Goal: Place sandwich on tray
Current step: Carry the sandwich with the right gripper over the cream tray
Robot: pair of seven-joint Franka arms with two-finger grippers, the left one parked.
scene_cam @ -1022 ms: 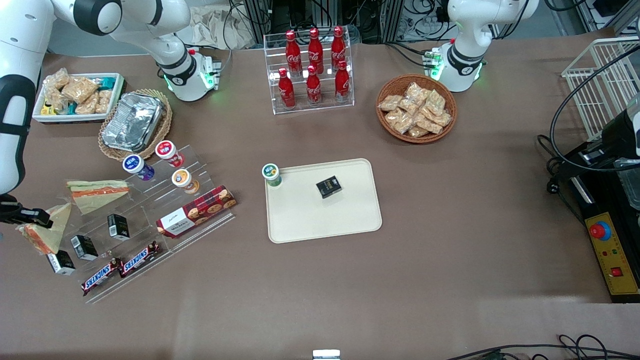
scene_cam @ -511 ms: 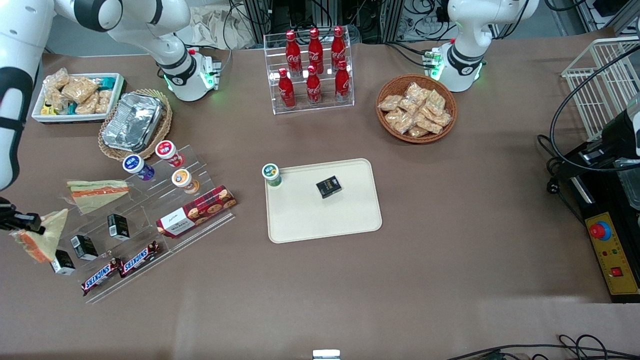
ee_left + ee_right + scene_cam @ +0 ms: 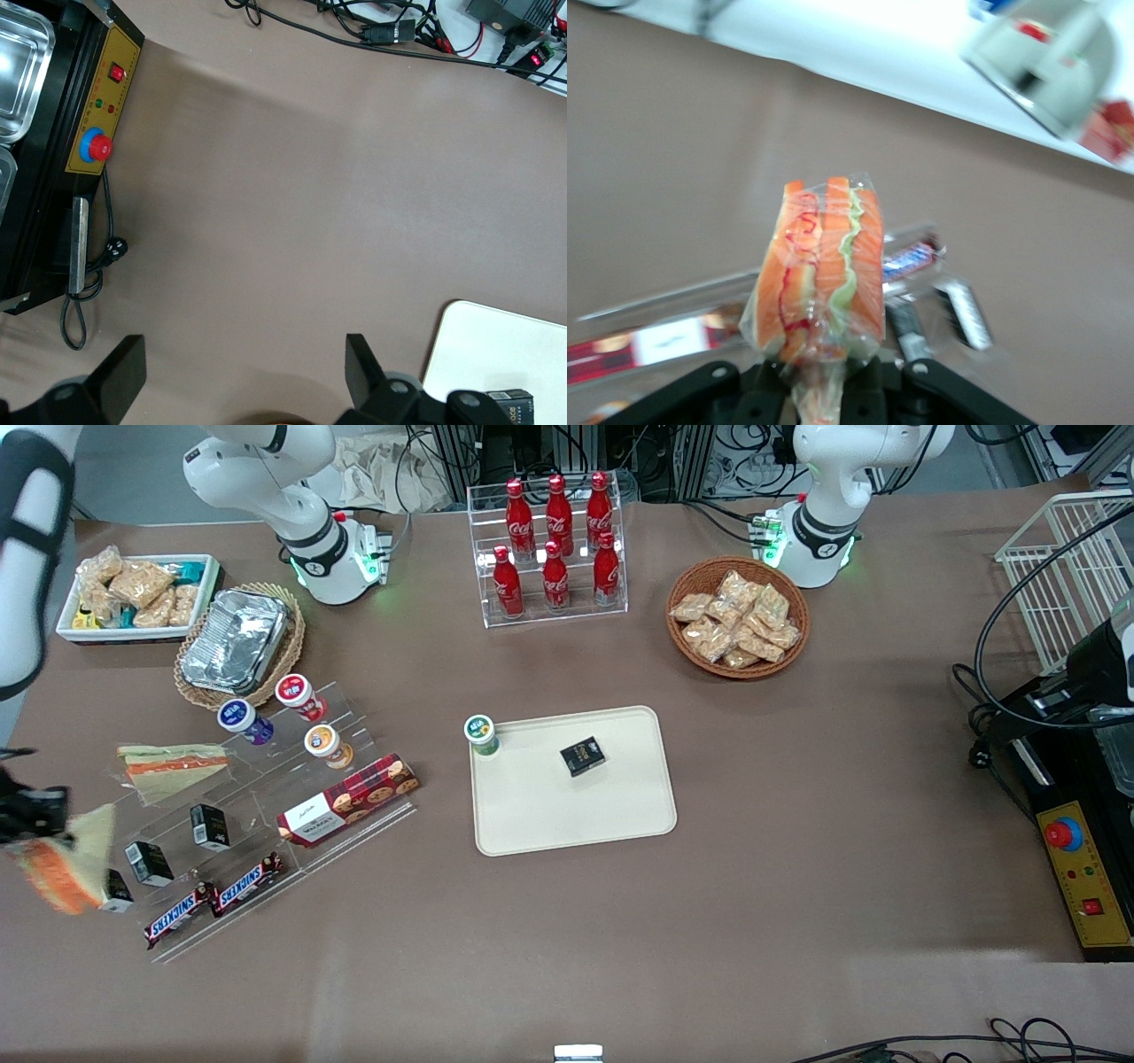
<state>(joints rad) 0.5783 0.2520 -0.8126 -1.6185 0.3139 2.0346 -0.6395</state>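
My right gripper [image 3: 44,824] is at the working arm's end of the table, shut on the plastic-wrapped sandwich [image 3: 64,866], which hangs in the air above the acrylic stand's end. In the right wrist view the sandwich [image 3: 824,266] shows its orange, red and white filling edge, pinched at its wrapped tip between the fingers of the gripper [image 3: 819,379]. The cream tray [image 3: 576,815] lies at the table's middle, well apart from the gripper; its corner also shows in the left wrist view [image 3: 496,345].
On the tray are a small black box [image 3: 582,755] and a green-lidded cup [image 3: 480,733] at its corner. The acrylic stand [image 3: 266,815] holds another wrapped wedge with a green strip [image 3: 173,766], cups, a biscuit box, black boxes and Snickers bars [image 3: 213,899].
The gripper has risen with the sandwich in it, off the stand and a little nearer the front camera. The arm's upper links have swung upward. Nothing else moved.
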